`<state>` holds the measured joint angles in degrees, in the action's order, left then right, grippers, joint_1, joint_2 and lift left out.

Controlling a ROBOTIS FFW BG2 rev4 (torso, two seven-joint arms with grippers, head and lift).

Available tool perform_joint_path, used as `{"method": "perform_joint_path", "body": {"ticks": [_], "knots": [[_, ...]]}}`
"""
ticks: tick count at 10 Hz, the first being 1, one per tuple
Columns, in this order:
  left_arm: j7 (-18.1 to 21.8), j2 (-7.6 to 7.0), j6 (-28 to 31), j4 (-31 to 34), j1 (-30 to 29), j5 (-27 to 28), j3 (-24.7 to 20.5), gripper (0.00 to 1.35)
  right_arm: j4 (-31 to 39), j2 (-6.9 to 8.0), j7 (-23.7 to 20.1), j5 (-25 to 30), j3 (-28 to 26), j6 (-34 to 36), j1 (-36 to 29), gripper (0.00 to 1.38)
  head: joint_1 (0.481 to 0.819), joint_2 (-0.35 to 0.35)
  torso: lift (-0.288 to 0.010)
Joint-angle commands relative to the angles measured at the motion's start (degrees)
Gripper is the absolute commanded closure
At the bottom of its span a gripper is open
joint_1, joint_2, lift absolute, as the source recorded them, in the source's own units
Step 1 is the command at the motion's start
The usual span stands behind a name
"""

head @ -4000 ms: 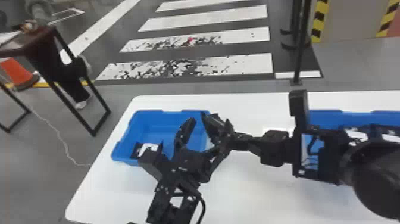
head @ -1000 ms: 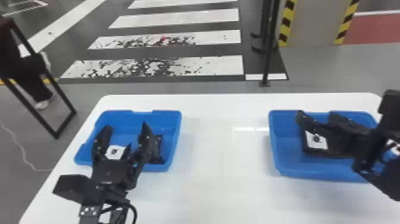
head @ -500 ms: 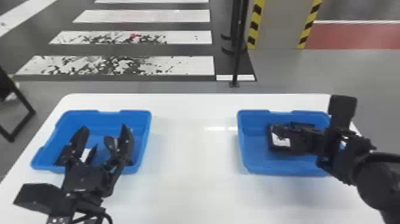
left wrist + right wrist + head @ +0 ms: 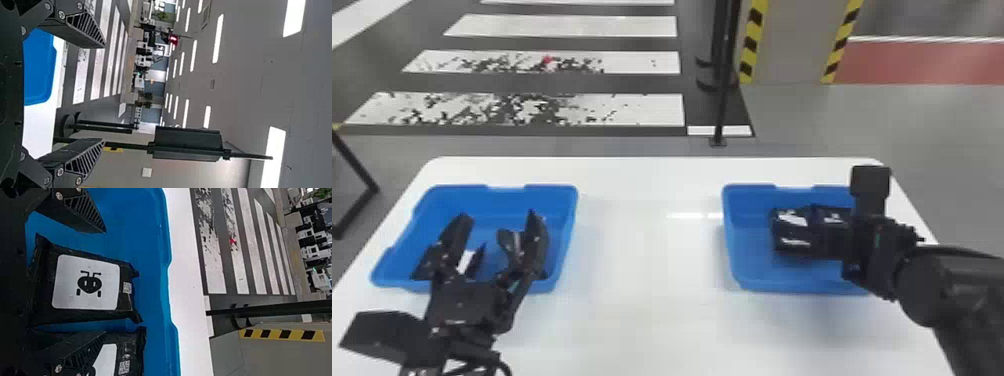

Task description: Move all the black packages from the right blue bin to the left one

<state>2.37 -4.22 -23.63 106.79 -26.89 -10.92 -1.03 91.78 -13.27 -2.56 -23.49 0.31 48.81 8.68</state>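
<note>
Black pkgs point(image 4: 86, 315): 2 in R bin point(image 4: 797, 284). Your R hand point(image 4: 104, 282) has come over from L bin point(image 4: 552, 190), wide, one pkg between fingers; grip prob. next. L hand point(image 4: 104, 94) wide, at L bin.

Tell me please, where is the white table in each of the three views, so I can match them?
Head view: the white table spreads under the left bin and the right bin.
Left wrist view: a part beside the left bin.
Right wrist view: a strip between the right bin and the crosswalk.
Shared landmark: the white-striped crosswalk beyond the table.
</note>
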Motion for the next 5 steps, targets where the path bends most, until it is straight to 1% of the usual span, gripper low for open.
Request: {"method": "perform_joint_path", "body": {"ticks": [1,4,5], "knots": [[0.0,0.0,0.0,0.0,0.0,0.2,0.1,0.2,-1.7,0.0,-0.1,-0.6,0.7,0.0,0.6,0.11,0.695,0.005,-0.14],[0.0,-0.09,0.4,-0.1,0.0,0.3,0.1,0.2,-3.5,-0.09,-0.1,-1.7,1.4,0.3,1.2,0.16,0.695,0.013,-0.14],[0.0,-0.09,0.3,-0.1,0.0,0.3,0.1,0.2,-3.5,0.0,-0.1,-2.1,1.4,2.0,1.0,0.23,0.695,0.016,-0.14]]}}
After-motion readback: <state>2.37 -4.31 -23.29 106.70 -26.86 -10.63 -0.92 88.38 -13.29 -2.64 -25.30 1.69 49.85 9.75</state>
